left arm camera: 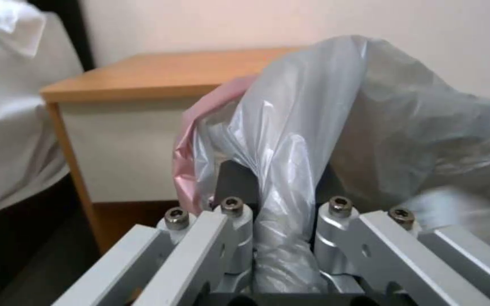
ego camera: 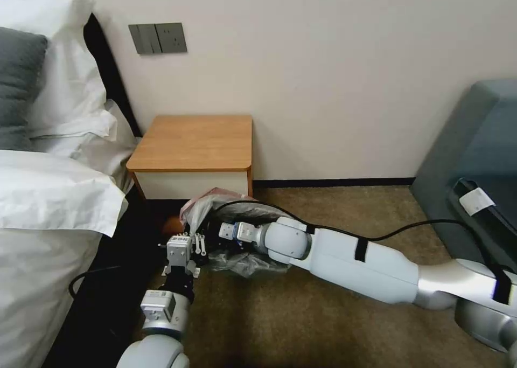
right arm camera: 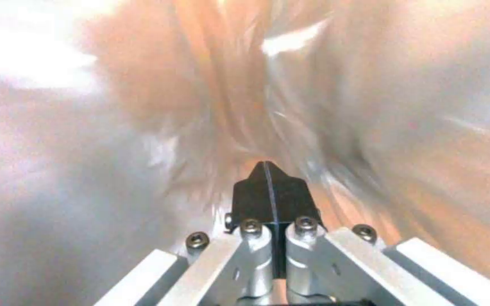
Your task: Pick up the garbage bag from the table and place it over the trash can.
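Note:
The garbage bag point(ego camera: 226, 209), crinkly grey plastic with a pinkish rim band point(left arm camera: 200, 127), is held up off the floor just in front of the table point(ego camera: 196, 141). My left gripper point(ego camera: 189, 236) reaches up from below and is shut on a fold of the bag point(left arm camera: 290, 140), which runs between its dark fingers point(left arm camera: 236, 178). My right gripper point(ego camera: 212, 230) comes in from the right and is pushed inside the bag. Its black fingers point(right arm camera: 268, 187) are pressed together, with blurred plastic all around. The trash can is mostly hidden under the bag; a brownish rounded bit point(ego camera: 172, 225) shows at the bag's left edge.
A bed with white linen point(ego camera: 48, 206) and pillows stands close on the left. A grey-blue upholstered seat point(ego camera: 474, 158) is on the right. The wall point(ego camera: 323, 61) runs right behind the table. Brown carpet point(ego camera: 301, 314) lies open in front. A black cable point(ego camera: 377, 230) trails along my right arm.

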`<state>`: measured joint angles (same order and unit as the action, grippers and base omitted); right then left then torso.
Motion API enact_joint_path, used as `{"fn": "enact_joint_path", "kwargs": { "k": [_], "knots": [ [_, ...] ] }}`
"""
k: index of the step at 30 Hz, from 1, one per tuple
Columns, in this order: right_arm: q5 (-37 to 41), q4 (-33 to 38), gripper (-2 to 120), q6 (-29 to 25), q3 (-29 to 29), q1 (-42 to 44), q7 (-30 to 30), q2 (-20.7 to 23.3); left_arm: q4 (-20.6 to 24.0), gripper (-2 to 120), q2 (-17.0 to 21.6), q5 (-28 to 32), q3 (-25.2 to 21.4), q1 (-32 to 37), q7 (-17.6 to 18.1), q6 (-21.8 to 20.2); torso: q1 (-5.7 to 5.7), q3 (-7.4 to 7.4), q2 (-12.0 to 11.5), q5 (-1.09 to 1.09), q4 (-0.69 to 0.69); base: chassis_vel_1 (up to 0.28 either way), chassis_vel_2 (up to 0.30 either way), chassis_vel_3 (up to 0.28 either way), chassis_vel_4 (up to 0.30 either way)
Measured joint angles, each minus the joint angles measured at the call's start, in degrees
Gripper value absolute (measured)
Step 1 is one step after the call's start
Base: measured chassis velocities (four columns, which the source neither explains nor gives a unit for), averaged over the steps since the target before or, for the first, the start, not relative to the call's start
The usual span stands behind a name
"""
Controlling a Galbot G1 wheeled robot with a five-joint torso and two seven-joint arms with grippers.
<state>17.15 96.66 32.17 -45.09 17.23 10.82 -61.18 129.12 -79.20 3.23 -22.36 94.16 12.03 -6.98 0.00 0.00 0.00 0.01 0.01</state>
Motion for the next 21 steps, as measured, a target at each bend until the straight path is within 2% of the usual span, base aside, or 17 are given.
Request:
{"fn": "enact_joint_path", "kwargs": {
  "k": [3,4,7,8,11,13,15,17,18,19,20,21],
  "knots": [
    [-0.01,7.48,0,-0.19,5.57,5.46,-0.10,4.82,-2.15,10,0.11,2.45,-0.67,-1.55,0.76,-0.81,0.00,0.00,0.00,0.00,-0.01,0.000,0.000,0.000,0.000],
    [-0.01,7.48,0,-0.19,5.57,5.46,-0.10,4.82,-2.15,10,0.11,2.45,-0.67,-1.55,0.76,-0.81,0.00,0.00,0.00,0.00,-0.01,0.000,0.000,0.000,0.000],
    [-0.43,14.57,0,-0.89,12.42,12.08,0.12,8.64,-3.89,10,0.30,5.38,-0.80,-2.94,1.86,-1.90,0.00,0.00,0.00,0.00,-0.01,0.000,0.000,0.000,0.000],
    [-0.43,14.57,0,-0.89,12.42,12.08,0.12,8.64,-3.89,10,0.30,5.38,-0.80,-2.94,1.86,-1.90,0.00,0.00,0.00,0.00,-0.01,0.000,0.000,0.000,0.000],
    [-1.60,20.37,0,-3.19,20.97,18.83,0.68,12.57,-4.48,10,0.52,11.82,-0.86,-4.31,4.32,-4.90,0.00,0.00,0.00,0.00,-0.02,0.000,0.000,0.000,0.000],
    [-1.77,21.20,0,-3.75,22.18,19.76,0.67,13.30,-4.47,10,0.56,13.19,-0.87,-4.49,4.77,-5.50,0.00,0.00,0.00,0.00,-0.02,0.000,0.000,0.000,0.000],
    [-2.06,24.65,0,-5.91,26.49,23.76,-0.85,15.91,-4.82,10,0.72,18.64,-0.87,-5.05,6.35,-7.37,0.00,0.00,0.00,-0.01,-0.02,0.000,0.000,0.000,0.000],
    [-2.10,25.57,0,-6.29,27.81,25.14,-1.32,16.38,-5.00,10,0.76,20.55,-0.86,-5.20,6.81,-7.91,0.00,0.00,0.00,-0.01,0.00,0.000,0.000,0.000,0.000],
    [-2.19,26.29,3,-6.62,28.91,26.44,-1.68,16.70,-5.15,10,0.79,22.06,-0.86,-5.29,7.14,-8.36,0.00,0.00,0.00,-0.01,0.00,0.000,0.000,0.000,0.000],
    [-2.97,27.88,10,-7.40,31.90,30.24,-2.05,16.89,-5.62,10,0.85,25.93,-0.77,-5.58,7.92,-9.67,0.00,0.00,0.00,0.00,0.00,0.000,0.000,0.000,0.000],
    [-4.04,28.83,14,-8.24,34.79,33.66,-2.22,16.53,-6.10,10,0.91,28.24,-0.70,-5.67,8.21,-10.47,0.00,0.00,0.00,0.00,-0.01,0.000,0.000,0.000,0.000],
    [-4.04,28.83,14,-8.24,34.79,33.66,-2.22,16.53,-6.10,10,0.91,28.24,-0.70,-5.67,8.21,-10.47,0.00,0.00,0.00,0.00,-0.01,0.000,0.000,0.000,0.000]
  ]
}}
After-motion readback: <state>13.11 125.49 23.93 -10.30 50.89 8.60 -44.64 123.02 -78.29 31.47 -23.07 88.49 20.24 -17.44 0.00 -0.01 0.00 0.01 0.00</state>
